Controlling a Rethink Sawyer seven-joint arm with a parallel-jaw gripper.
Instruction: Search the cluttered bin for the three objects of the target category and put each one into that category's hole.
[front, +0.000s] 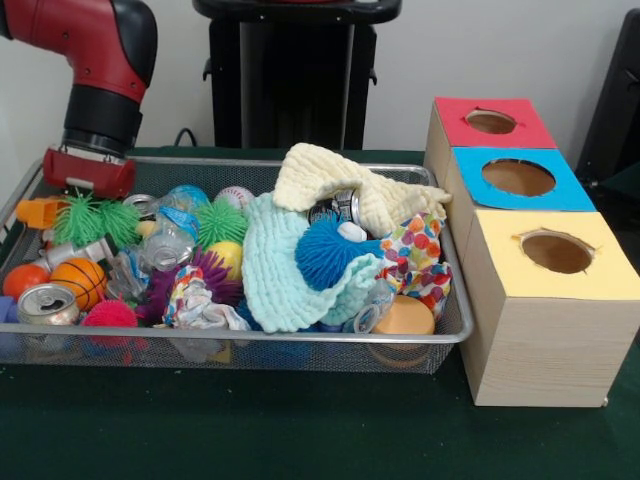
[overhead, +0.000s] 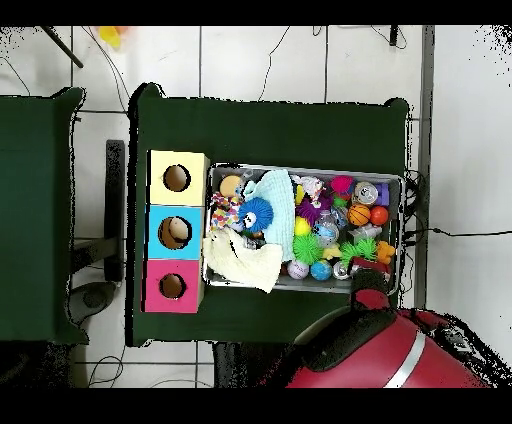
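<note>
Jaws hidden above spiky green balls (front: 96, 220) in wire-mesh bin (front: 300, 352)

The scene is viewed from close range and low across the table (front: 300, 440) in the front view, and straight down from high above in the overhead view. The wire bin (front: 440, 335) and three-holed box (overhead: 178, 232) are shared.

three holes (front: 519, 177), perhaps three cloths (front: 285, 265)

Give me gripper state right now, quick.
Gripper: cannot be told; only its red end shows, at the far corner of the wire mesh bin above the green spiky balls.
</note>
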